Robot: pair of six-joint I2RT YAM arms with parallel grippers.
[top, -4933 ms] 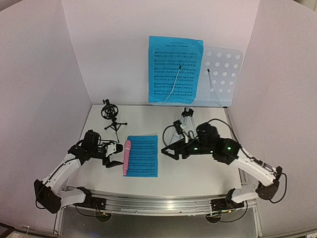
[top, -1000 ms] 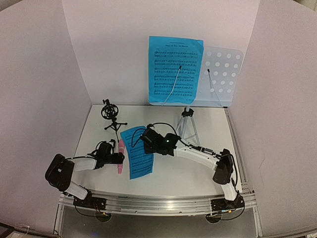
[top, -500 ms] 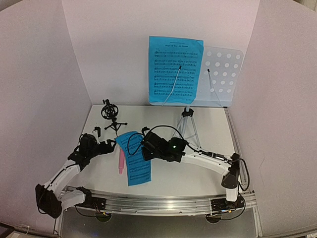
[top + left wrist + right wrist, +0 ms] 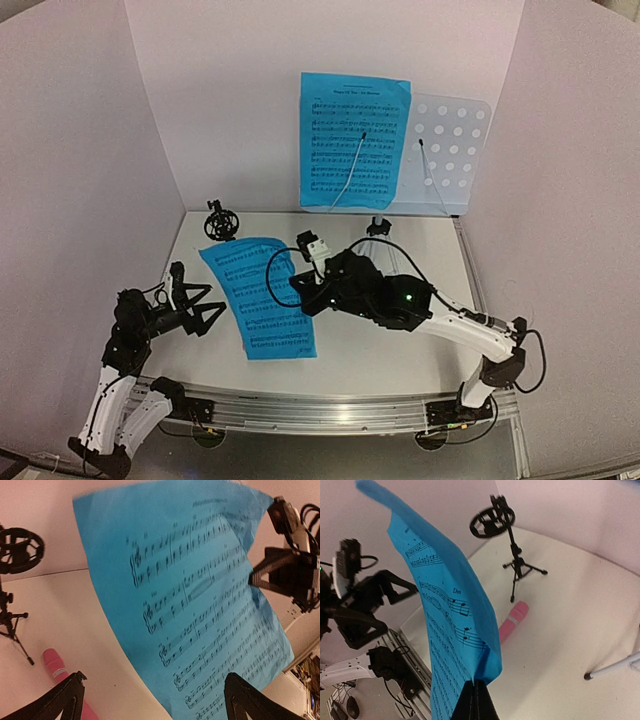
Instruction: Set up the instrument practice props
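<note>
My right gripper (image 4: 303, 300) (image 4: 475, 686) is shut on the right edge of a bright blue music sheet (image 4: 255, 295) (image 4: 455, 610) (image 4: 200, 595), which hangs lifted and curled above the table. My left gripper (image 4: 213, 303) (image 4: 154, 682) stands open to the sheet's left, holding nothing. The pink microphone (image 4: 56, 669) (image 4: 513, 620) lies on the table under the sheet and is hidden in the top view. The small black mic holder (image 4: 220, 223) (image 4: 496, 521) stands at the back left. A second blue sheet (image 4: 353, 140) rests on the pale music stand (image 4: 452, 150).
White walls close in the table on three sides. A metal rail (image 4: 320, 410) runs along the near edge. The right arm hides most of the stand's silver tripod (image 4: 377, 226); one of its legs (image 4: 615, 668) reaches across the table on the right.
The right gripper has raised the blue sheet higher, and it now covers the microphone from above. The left arm has drawn back to the left with its jaws wide.
</note>
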